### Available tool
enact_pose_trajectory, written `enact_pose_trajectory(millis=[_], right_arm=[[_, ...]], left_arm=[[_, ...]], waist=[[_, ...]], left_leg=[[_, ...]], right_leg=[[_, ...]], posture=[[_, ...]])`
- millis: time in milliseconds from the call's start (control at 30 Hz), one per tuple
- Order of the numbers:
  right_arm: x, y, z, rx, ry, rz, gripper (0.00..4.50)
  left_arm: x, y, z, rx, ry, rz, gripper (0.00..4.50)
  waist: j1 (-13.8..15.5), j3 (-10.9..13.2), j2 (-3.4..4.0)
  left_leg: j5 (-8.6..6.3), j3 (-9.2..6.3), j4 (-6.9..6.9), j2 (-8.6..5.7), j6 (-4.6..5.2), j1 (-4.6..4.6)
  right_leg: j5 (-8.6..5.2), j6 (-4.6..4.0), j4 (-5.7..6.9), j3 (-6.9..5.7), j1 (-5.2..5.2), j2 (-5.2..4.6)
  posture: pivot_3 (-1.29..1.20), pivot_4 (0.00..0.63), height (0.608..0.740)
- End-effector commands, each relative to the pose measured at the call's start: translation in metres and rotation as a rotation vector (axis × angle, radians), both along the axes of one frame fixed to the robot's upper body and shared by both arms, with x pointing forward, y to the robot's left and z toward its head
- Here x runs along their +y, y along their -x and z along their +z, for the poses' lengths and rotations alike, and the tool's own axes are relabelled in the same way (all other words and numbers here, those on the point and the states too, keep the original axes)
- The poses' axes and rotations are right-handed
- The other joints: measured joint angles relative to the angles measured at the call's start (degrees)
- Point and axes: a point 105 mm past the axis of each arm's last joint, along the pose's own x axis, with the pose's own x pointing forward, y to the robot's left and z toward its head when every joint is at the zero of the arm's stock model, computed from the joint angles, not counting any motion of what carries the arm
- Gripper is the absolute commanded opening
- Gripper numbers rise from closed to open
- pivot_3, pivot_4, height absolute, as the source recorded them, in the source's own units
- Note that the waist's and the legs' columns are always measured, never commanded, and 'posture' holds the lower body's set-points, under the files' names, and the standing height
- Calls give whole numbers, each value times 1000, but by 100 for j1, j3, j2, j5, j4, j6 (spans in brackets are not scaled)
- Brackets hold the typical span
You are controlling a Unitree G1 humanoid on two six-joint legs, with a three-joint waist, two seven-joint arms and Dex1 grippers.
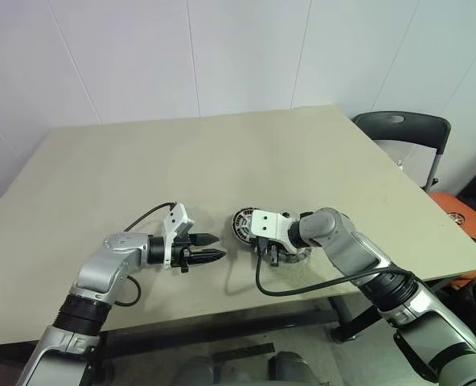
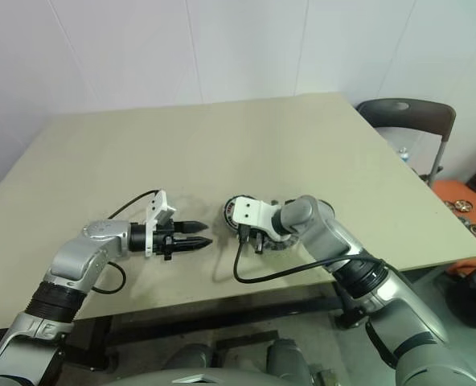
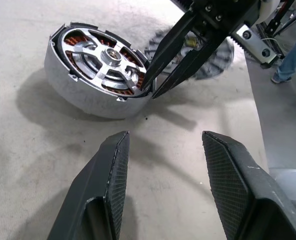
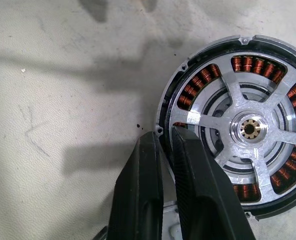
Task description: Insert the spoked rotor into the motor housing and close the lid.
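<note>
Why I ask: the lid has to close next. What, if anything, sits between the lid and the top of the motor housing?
The right gripper does: its fingers are nearly shut at the rim of the motor housing, on the side where the lid lies open behind them. The spoked rotor already sits inside. The left gripper hangs open, apart.

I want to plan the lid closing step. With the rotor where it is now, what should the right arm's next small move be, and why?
Probably open its fingers and let go of the housing rim. The silver spoked rotor already sits inside the round silver-grey motor housing above the copper windings, and the right pincer has its fingers nearly together at the housing rim, so it has to come clear before the lid lying open behind it can close.
</note>
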Motion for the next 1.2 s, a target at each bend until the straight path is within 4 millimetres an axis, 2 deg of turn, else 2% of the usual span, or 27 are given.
enact_pose_trajectory(millis=[33, 267, 433, 533, 567, 700, 867, 967, 1067, 1133, 1200], right_arm=[[-5, 1, 16, -18, -15, 13, 40], [-15, 33, 26, 18, 94, 193, 40], [-25, 43, 24, 10, 225, 343, 40], [-27, 42, 21, -7, 290, 432, 40], [-25, 40, 21, -14, 299, 448, 40], [-13, 26, 21, -60, 272, 457, 1428], [18, 15, 50, -79, 25, 385, 3079], [24, -3, 80, -108, -127, 274, 3079], [13, -28, 106, -169, -198, 144, 3079], [-8, -42, 116, -210, -176, 60, 3079], [-34, -50, 116, -231, -109, -6, 3079]], left_arm=[[-4, -5, 12, -51, 0, -22, 2463], [-7, -3, 16, -43, 26, -50, 2463], [-6, 0, 15, -34, 30, -56, 2463], [-6, 0, 14, -33, 30, -57, 2463], [-6, 0, 13, -33, 29, -56, 2463], [-5, 0, 12, -34, 28, -49, 2463], [-2, 5, 7, -27, 23, -39, 2463], [-4, 7, 4, -19, 21, -43, 2463], [-8, 8, 1, -11, 25, -57, 2463], [-11, 8, 0, -8, 28, -68, 2463], [-14, 8, -1, -8, 31, -75, 2463]], waist=[[13, 0, 0], [19, 2, 2], [-1, 3, 1], [0, 4, 0], [0, 4, 0], [-11, 3, -1], [-43, 3, -2], [6, 5, 0], [48, 4, -1], [80, 4, -1], [124, 4, 0]], left_leg=[[0, 0, 0, 0, 0, 0], [-2, 1, -2, -1, -1, -11], [-3, 6, 0, 0, -2, -8], [-3, 18, 1, 0, -2, -7], [-2, 20, 1, 1, -2, -7], [-2, 21, 1, 1, -2, -4], [-2, 7, 1, 6, -3, 3], [1, -1, 5, 7, -8, 3], [2, -4, 12, 3, -10, 2], [2, -3, 11, 1, -10, 2], [2, 0, 7, 0, -10, 0]], right_leg=[[0, 0, 0, 0, 0, 0], [0, 10, -14, 0, -3, -1], [-8, 13, -12, 0, -2, -1], [-8, 13, -12, -1, 1, -1], [-8, 13, -12, -1, 1, 0], [-6, 11, -10, 0, 0, 0], [2, -2, 5, 8, -4, 6], [8, -12, 16, 6, -6, 7], [9, -15, 17, 6, -1, 6], [10, -16, 13, 6, -1, 5], [10, -16, 11, 6, -3, 5]], posture=[[0, 0, 740], [0, 0, 740], [0, 0, 740], [0, 0, 740], [0, 0, 740], [0, 0, 740], [0, 0, 740], [0, 0, 740], [0, 0, 740], [0, 0, 740], [0, 0, 740]])
